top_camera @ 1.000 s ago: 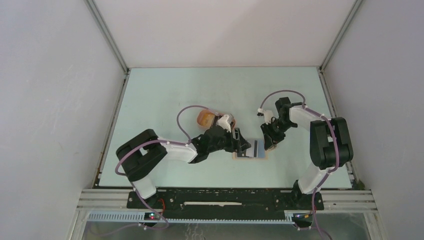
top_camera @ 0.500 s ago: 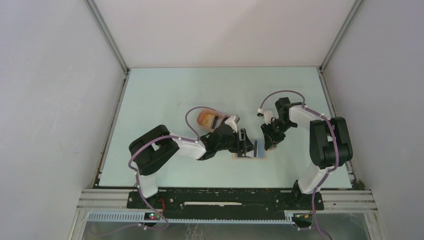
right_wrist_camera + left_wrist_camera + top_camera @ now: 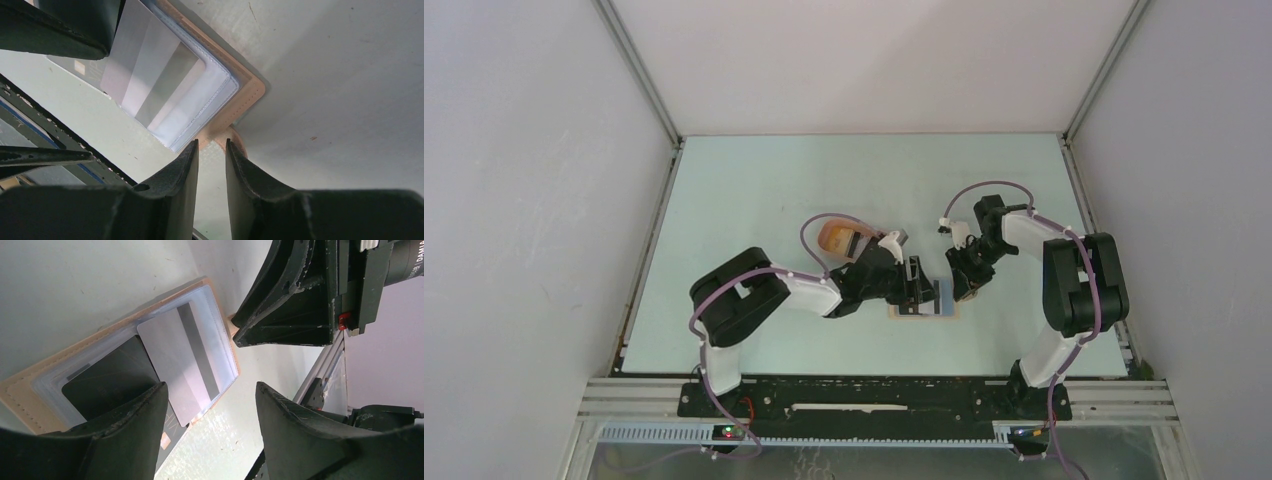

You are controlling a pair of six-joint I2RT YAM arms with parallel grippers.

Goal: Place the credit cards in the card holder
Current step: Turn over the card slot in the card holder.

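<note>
The tan card holder (image 3: 924,313) lies open on the table, its clear sleeves up; it also shows in the left wrist view (image 3: 20,390) and the right wrist view (image 3: 250,87). A white/grey striped card (image 3: 185,355) (image 3: 150,75) sits partly in a sleeve, its lower end sticking out. A black card (image 3: 110,380) lies beside it under the plastic. My left gripper (image 3: 916,285) (image 3: 210,407) is open and empty just above the cards. My right gripper (image 3: 965,284) (image 3: 211,145) is nearly shut, tips at the holder's tan snap tab (image 3: 222,136). No blue or yellow card shows.
A peach-orange oval tray (image 3: 832,236) stands behind the left arm, partly hidden by it. The two grippers are close together over the holder. The right gripper's body (image 3: 300,295) fills the upper right of the left wrist view. The table's front rail (image 3: 874,385) is near.
My left arm has swung a little to the right, bringing its open gripper closer over the holder. The right arm and the holder have not moved.
</note>
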